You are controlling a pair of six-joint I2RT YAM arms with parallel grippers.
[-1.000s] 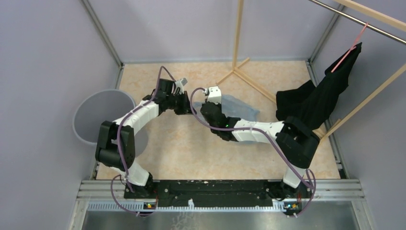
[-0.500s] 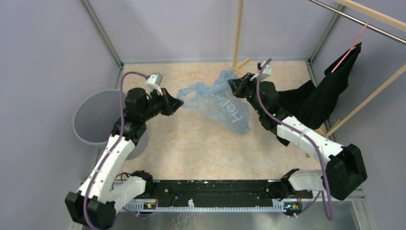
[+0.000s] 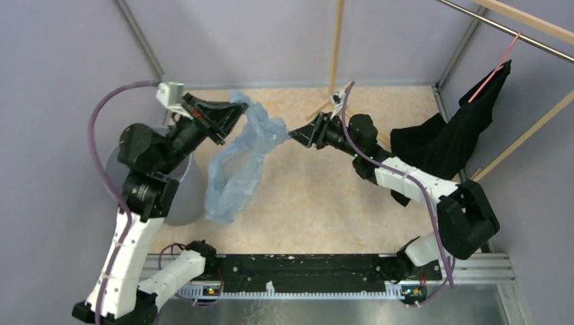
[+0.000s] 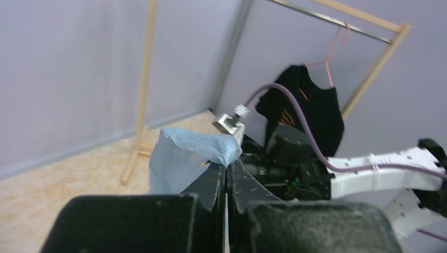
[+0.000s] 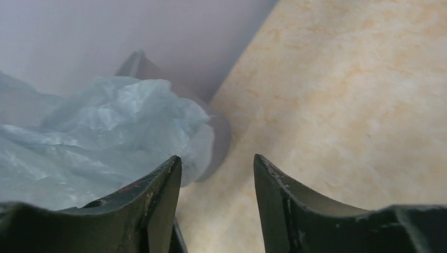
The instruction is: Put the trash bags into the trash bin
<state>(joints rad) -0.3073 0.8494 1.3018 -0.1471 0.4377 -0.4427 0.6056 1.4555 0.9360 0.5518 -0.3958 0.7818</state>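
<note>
The light-blue trash bag (image 3: 238, 162) hangs crumpled in the air from my left gripper (image 3: 237, 108), which is shut on its top corner. In the left wrist view the jaws (image 4: 227, 164) are pressed together on the bag's film (image 4: 184, 153). The bag's lower end dangles in front of the grey trash bin (image 3: 184, 196), which stands at the left wall, half hidden behind my left arm. My right gripper (image 3: 293, 135) is open just right of the bag. Its wrist view shows nothing between the jaws (image 5: 217, 158), with the bag (image 5: 105, 132) to their left and the bin's wall (image 5: 220, 138) behind.
A black garment (image 3: 443, 139) hangs on a pink hanger from a wooden rack at the right. The rack's wooden foot and upright (image 3: 336, 95) stand at the back, just behind my right gripper. Purple walls enclose the floor on three sides.
My right gripper has opened and let go of the bag. My left arm has lifted the bag up and left, so it now hangs by the bin instead of stretching between both grippers.
</note>
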